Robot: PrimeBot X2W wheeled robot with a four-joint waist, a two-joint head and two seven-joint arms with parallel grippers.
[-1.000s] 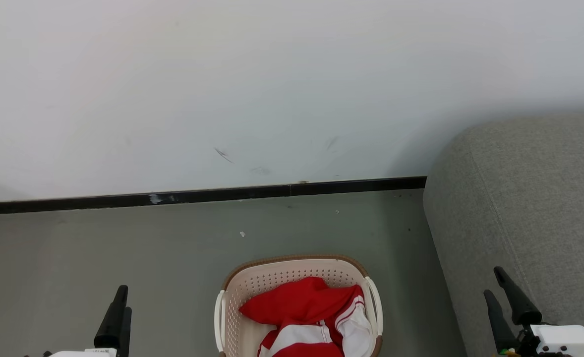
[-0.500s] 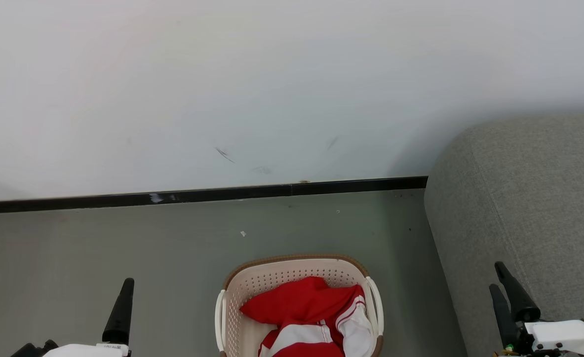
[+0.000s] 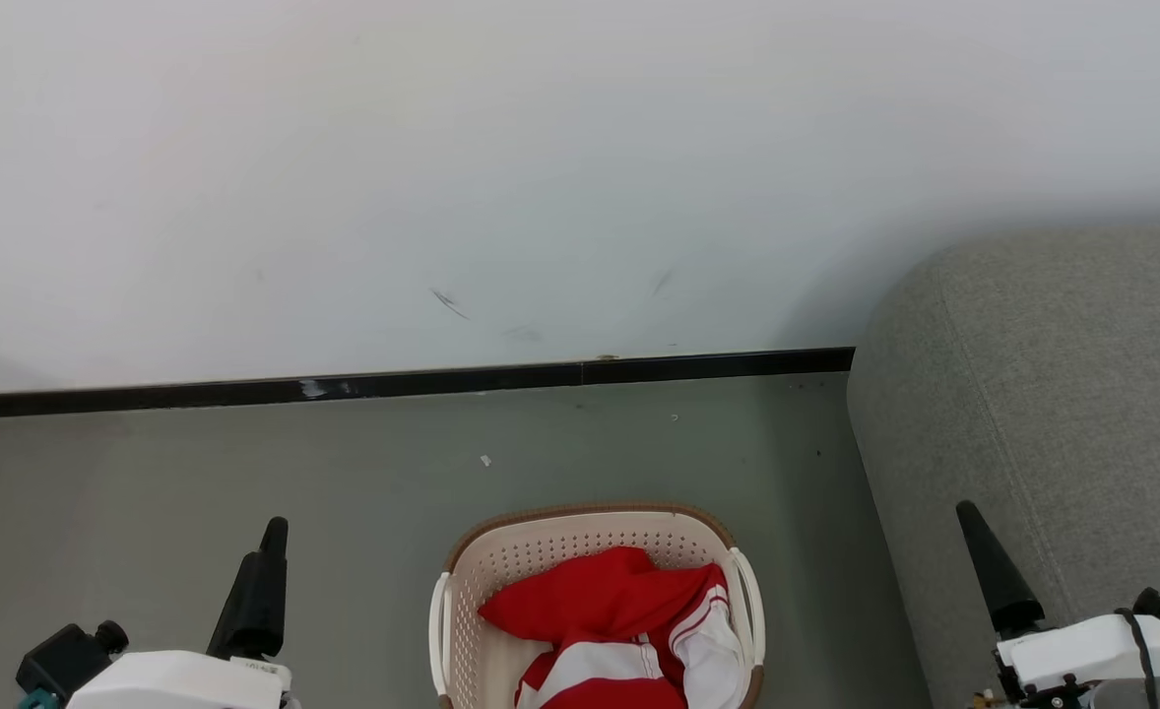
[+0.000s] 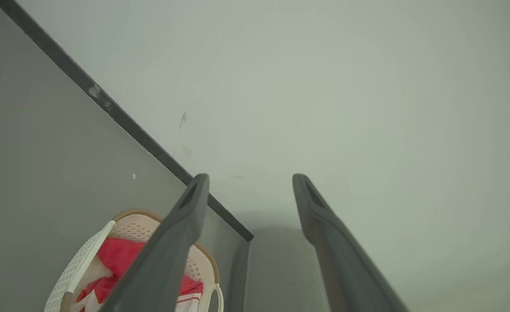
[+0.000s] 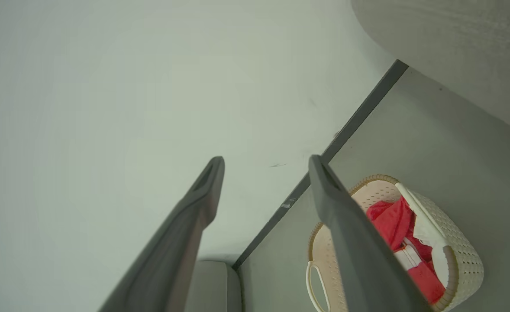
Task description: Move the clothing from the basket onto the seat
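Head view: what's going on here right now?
Nothing is being handled yet. The red-and-white clothing lies heaped in the cream laundry basket on the floor, beside the grey-green sofa seat. The left gripper and right gripper hover open on either side of the basket, touching nothing, so the move has not begun.

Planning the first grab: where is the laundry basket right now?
In the head view, the laundry basket sits on the floor at bottom centre, left of the grey sofa seat.
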